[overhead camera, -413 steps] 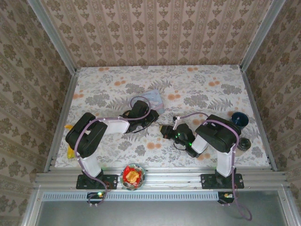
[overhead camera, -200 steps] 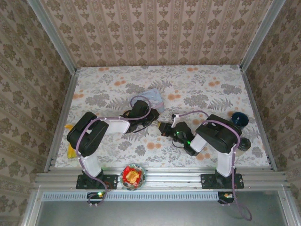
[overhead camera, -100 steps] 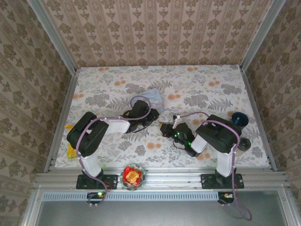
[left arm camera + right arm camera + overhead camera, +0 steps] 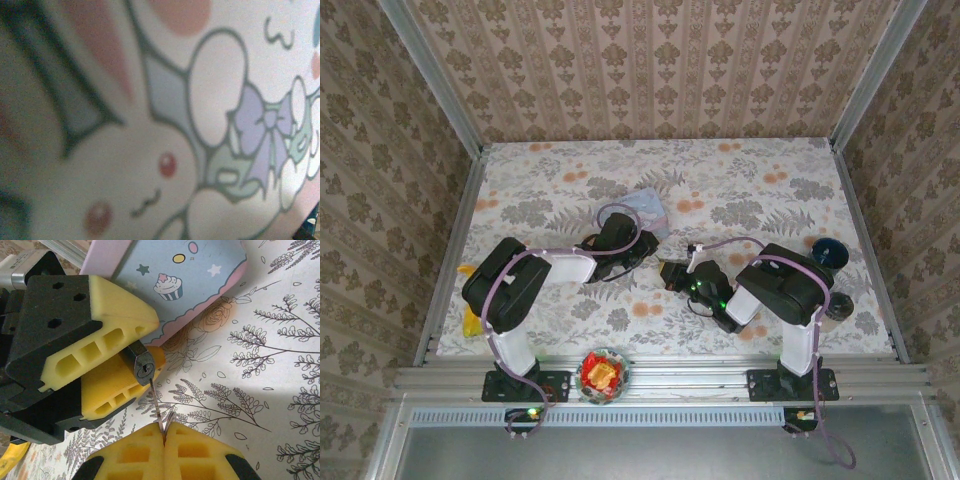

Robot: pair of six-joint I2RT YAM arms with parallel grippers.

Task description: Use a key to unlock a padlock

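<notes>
Right gripper [image 4: 164,432] sits marginally back toward its base versus one second earlier; left arm unchanged. Floral table [image 4: 750,190] carries pale blue cartoon tin [image 4: 185,280] just behind left gripper [image 4: 151,342], whose yellow fingers [image 4: 115,302] clamp the padlock [image 4: 142,364], covering all but its keyhole end; bowl [image 4: 583,365] with red and yellow contents at near rail. Right gripper pinches shut on key [image 4: 155,402], tip at the keyhole.

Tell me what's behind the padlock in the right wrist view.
Yellow fingers of the left end effector, clamped around the padlock and covering its sides and shackle. Past them lies the blue tin, partly hidden by the upper finger.
</notes>
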